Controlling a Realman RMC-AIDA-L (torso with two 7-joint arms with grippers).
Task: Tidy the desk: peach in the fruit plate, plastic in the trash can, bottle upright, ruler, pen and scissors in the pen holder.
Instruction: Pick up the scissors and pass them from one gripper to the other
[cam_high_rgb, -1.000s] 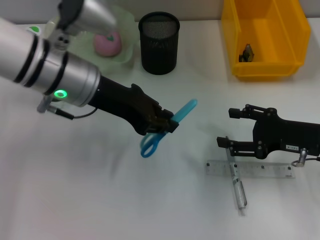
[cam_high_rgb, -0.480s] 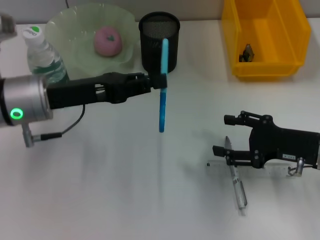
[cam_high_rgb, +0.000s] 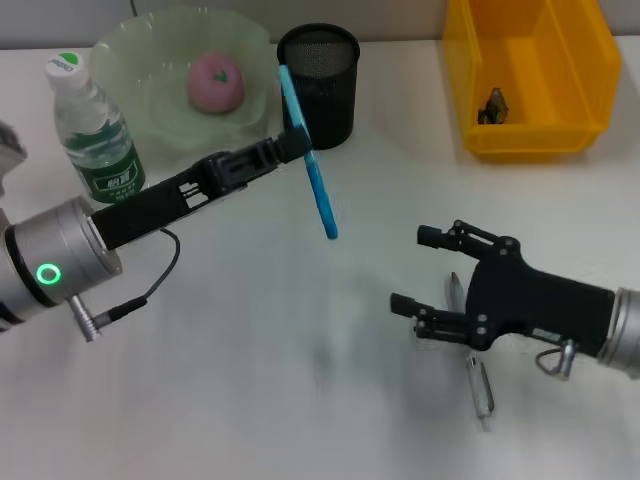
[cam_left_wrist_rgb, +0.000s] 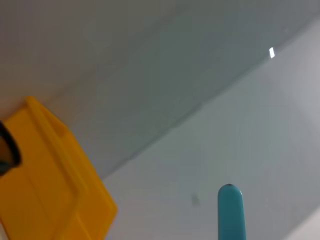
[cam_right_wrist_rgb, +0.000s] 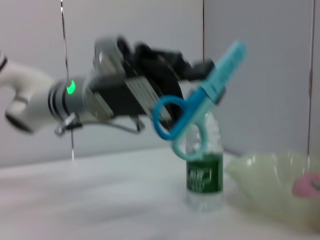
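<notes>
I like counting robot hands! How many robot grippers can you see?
2. The left gripper is up in the air in front of the pen holder, holding the scissors. The right gripper is open, low over the pen on the desk.

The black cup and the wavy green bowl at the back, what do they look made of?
The pen holder looks like black metal mesh with a matte finish: fine holes show through its wall. The fruit plate seems to be pale green translucent plastic, possibly glass: light passes through its scalloped rim, and the peach sits inside it.
</notes>
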